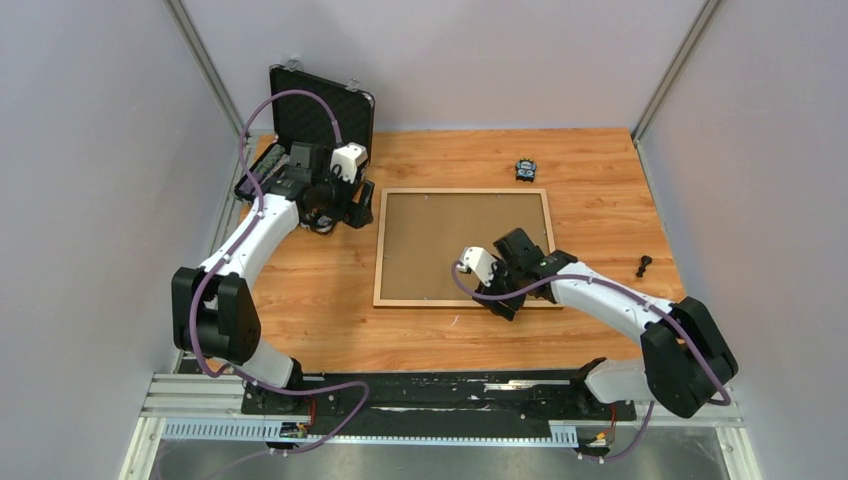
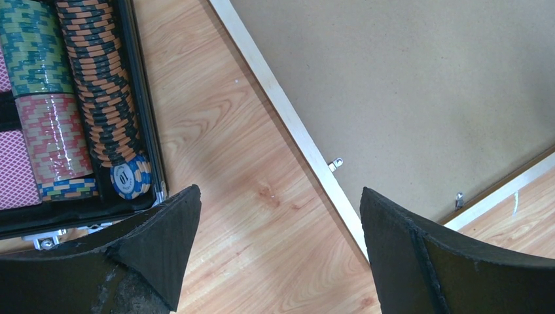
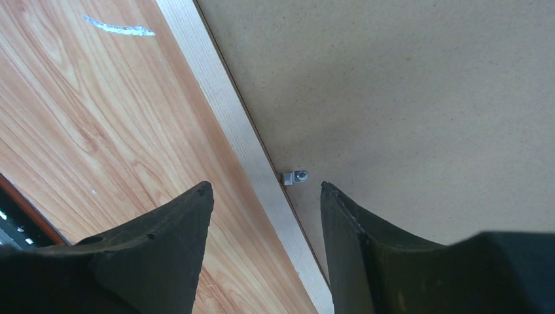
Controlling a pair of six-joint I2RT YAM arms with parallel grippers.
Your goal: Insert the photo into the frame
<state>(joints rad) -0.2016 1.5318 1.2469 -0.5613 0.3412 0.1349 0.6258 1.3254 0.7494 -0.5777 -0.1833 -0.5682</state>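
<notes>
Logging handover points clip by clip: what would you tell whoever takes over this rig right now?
Left gripper: open, empty, hovering between the chip case and the frame.
Right gripper: open, straddling the frame's near moulding beside a metal tab.
The frame lies face down with the backing board in it. The photo is not in view.
Done: nothing visible.
Left: probably release the tabs, lift the board, insert the photo.

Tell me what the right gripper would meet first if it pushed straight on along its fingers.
Probably the frame: the right gripper is open and straddles its pale wooden rail, right beside a small metal clip, with one finger over the brown backing board. How far above the rail it sits is unclear.
</notes>
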